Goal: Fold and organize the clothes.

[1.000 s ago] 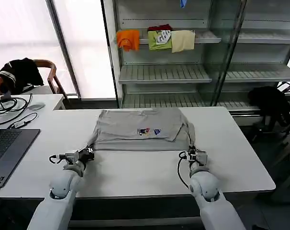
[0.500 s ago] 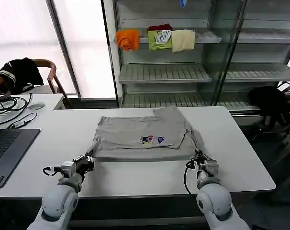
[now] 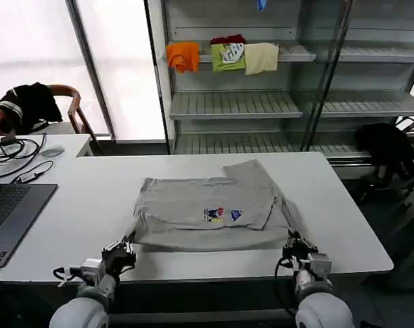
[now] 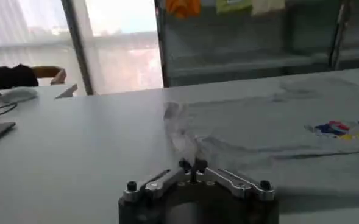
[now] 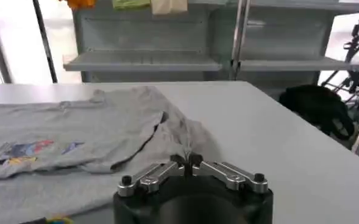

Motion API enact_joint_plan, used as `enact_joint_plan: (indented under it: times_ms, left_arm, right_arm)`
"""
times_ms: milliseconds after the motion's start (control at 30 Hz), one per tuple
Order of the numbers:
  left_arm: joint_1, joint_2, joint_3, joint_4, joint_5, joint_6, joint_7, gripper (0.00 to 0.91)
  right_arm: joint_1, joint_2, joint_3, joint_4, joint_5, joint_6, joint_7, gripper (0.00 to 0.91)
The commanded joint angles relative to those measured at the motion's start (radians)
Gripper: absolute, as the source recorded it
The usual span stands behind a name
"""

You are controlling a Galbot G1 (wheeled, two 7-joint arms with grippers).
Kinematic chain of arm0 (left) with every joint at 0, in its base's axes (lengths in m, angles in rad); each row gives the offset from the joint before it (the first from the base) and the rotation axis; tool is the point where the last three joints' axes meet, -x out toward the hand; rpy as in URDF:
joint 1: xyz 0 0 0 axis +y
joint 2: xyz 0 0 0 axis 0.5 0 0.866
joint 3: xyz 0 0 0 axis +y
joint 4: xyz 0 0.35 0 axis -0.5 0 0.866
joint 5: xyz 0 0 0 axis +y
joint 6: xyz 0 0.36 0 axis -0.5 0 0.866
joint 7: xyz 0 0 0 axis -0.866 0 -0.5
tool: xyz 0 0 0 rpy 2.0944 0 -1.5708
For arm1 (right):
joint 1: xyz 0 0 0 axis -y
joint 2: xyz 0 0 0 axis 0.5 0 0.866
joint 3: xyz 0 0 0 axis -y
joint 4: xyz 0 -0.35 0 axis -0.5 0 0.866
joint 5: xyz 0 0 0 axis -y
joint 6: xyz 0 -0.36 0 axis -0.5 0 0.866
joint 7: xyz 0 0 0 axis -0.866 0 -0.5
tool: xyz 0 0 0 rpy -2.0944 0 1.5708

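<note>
A light grey shirt point(image 3: 207, 208) with a small multicoloured chest print point(image 3: 221, 214) lies partly folded on the white table point(image 3: 77, 205). My left gripper point(image 3: 123, 248) is shut on the shirt's near left corner, close to the table's front edge. My right gripper point(image 3: 295, 244) is shut on the near right corner. The left wrist view has the pinched fabric point(image 4: 185, 143) rising from the closed left gripper point(image 4: 191, 165). In the right wrist view the cloth point(image 5: 180, 135) bunches into the closed right gripper point(image 5: 186, 159), the print point(image 5: 27, 150) off to one side.
A laptop point(image 3: 9, 212), cables and a mouse point(image 3: 51, 152) sit on the left desk. Behind the table stands a metal shelf unit point(image 3: 261, 102) with orange point(image 3: 183, 56), green point(image 3: 228, 56) and cream point(image 3: 261, 57) folded cloths. Black garments lie on a chair point(image 3: 29, 102) and at right point(image 3: 388, 147).
Both grippers have pulled back toward the table's front edge, dragging the shirt nearer. The shirt's near edge has shifted closer with them.
</note>
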Motion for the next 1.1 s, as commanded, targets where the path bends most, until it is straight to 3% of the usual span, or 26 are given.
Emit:
enact_joint_plan:
  times_ms: [33,67,100,133,167,400,733,933,1100]
  left_arm:
    - [0.081,-0.009,-0.003,-0.035,0.016,-0.011,0.000,0.020]
    - [0.082,-0.010,-0.004,-0.032,0.018,-0.013,0.000,0.020]
    - [0.082,-0.011,-0.004,-0.030,0.018,-0.013,0.000,0.262]
    - [0.081,-0.012,-0.004,-0.029,0.021,-0.014,0.000,0.625]
    - [0.081,-0.013,-0.004,-0.028,0.020,-0.014,0.000,0.887]
    - [0.099,-0.023,0.006,-0.066,0.028,-0.004,-0.005,0.907]
    - [0.135,-0.040,0.015,-0.276,0.013,0.019,-0.006,0.907]
    - [0.081,-0.027,-0.008,-0.329,-0.011,0.036,-0.010,0.907]
    - [-0.005,0.028,-0.027,-0.295,-0.041,0.037,-0.006,0.907]
  right_arm:
    - [-0.079,-0.012,0.025,0.046,0.001,0.001,0.001,0.504]
    - [-0.082,-0.011,0.024,0.043,-0.001,0.001,-0.001,0.907]
    - [-0.086,-0.011,0.021,0.040,-0.007,0.001,-0.006,0.907]
    - [-0.088,-0.012,0.019,0.039,-0.010,0.001,-0.008,0.907]
    - [-0.094,-0.014,0.014,0.039,-0.014,0.001,-0.013,0.907]
    - [-0.104,-0.014,0.024,0.073,-0.027,0.000,-0.018,0.907]
    - [-0.111,-0.033,0.132,0.222,0.048,0.000,-0.007,0.907]
    - [-0.012,-0.030,0.185,0.205,0.099,-0.001,-0.001,0.907]
    - [0.099,-0.044,0.198,0.146,0.136,-0.001,-0.020,0.907]
